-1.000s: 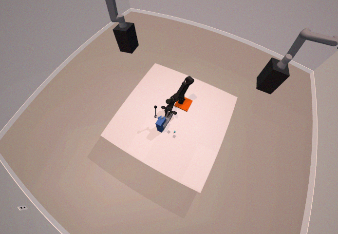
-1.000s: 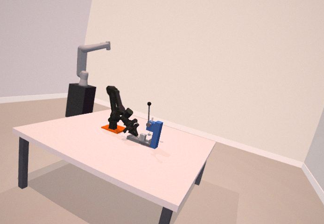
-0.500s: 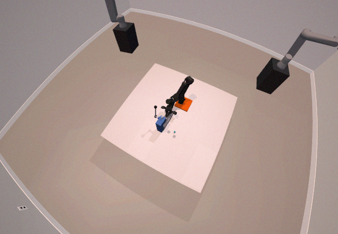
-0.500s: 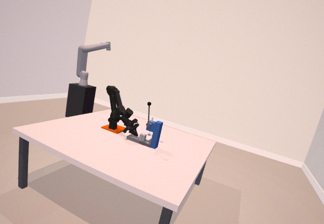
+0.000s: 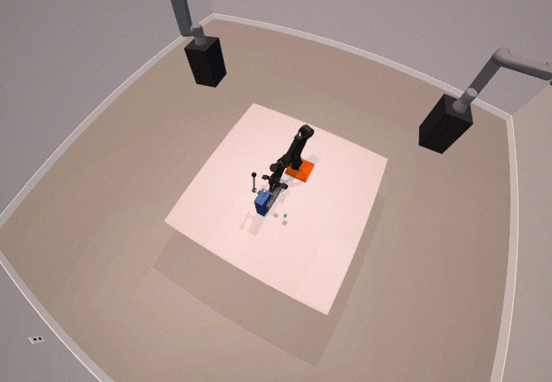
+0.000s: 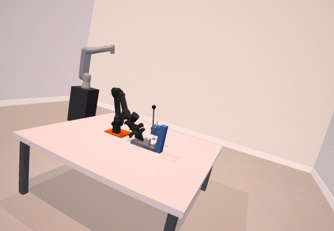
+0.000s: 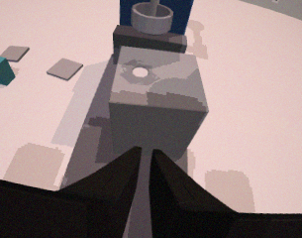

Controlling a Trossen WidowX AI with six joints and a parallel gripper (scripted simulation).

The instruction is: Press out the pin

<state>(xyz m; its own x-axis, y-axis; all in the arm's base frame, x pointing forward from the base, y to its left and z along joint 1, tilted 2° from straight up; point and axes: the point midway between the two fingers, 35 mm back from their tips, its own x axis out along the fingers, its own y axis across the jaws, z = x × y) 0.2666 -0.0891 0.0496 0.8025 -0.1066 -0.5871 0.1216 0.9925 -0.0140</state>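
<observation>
Pale tbl w/ dark legs on brownish flr, lt walls.

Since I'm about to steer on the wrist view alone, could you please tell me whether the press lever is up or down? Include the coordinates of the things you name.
Observer: Up: the exterior view shows the lever [image 5: 254,181] [image 6: 153,117] standing nearly upright, its black knob [image 5: 254,174] [image 6: 153,107] on top.
Operator: Thank you. Where is that knob relative to the blue press frame?
Observer: In the exterior view, it sits higher than the top of the blue frame [image 5: 262,203] [image 6: 161,138] [image 7: 182,17].
Operator: And what is the arm mounted on?
Observer: An orange base plate [image 5: 305,173] [image 6: 121,135].
</observation>
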